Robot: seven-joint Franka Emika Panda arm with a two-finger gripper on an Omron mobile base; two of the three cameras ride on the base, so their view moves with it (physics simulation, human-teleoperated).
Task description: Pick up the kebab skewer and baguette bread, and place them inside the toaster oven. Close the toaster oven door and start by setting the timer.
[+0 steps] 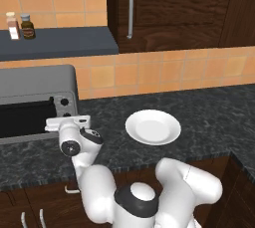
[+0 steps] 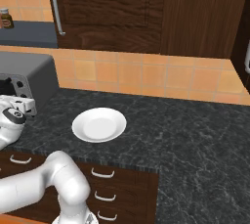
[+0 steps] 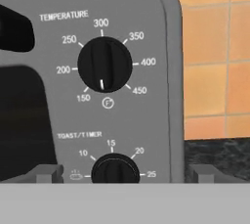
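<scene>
Tool at the toaster oven's control panel

The tool (image 1: 67,122) sits just in front of the knob panel at the right end of the toaster oven (image 1: 37,80), which stands on the dark stone table (image 1: 209,117) against the tiled wall. In the hand view, the toast/timer knob (image 3: 115,170) lies between two grey finger tips (image 3: 46,173) set wide apart, below the temperature knob (image 3: 104,64). A white plate (image 1: 153,127) rests near the oven's right. Two small bottles (image 1: 20,26) stand on a shelf (image 1: 64,40) above.
</scene>
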